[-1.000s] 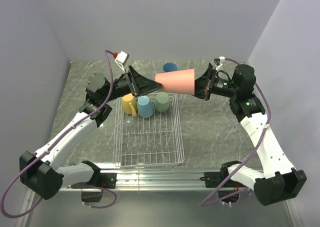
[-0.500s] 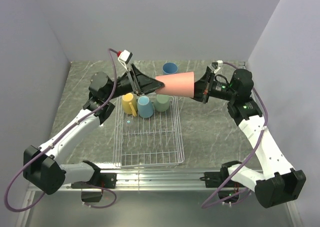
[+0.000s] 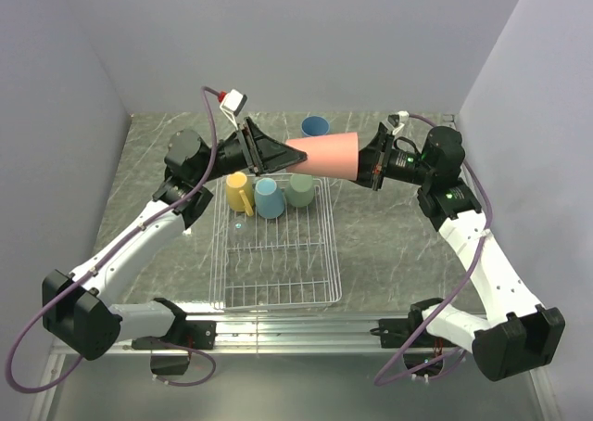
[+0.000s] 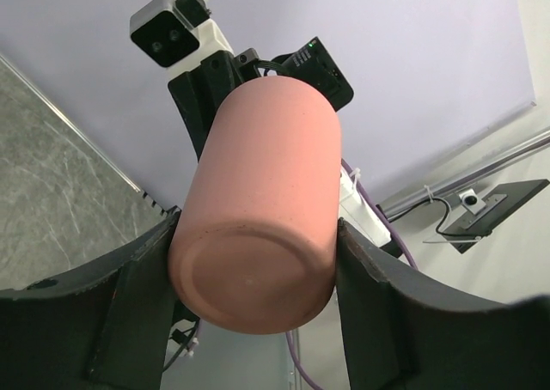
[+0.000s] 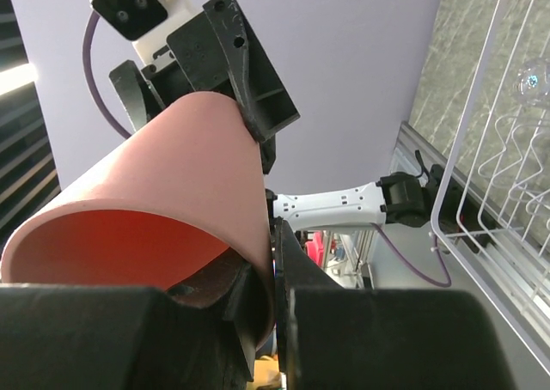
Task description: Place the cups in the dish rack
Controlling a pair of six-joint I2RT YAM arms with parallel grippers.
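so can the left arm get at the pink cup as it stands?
Likely yes: the left gripper has fingers flanking the pink cup at its closed base, nothing between; the right gripper pinches the rim.

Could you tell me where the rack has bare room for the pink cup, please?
The rack is bare from the cup row to its near rim. Its far end is crowded: yellow mug, light-blue cup, green cup side by side.

Dish rack (image 3: pixel 278 263) open nearside; cups (image 3: pixel 269 198) crowd far end.
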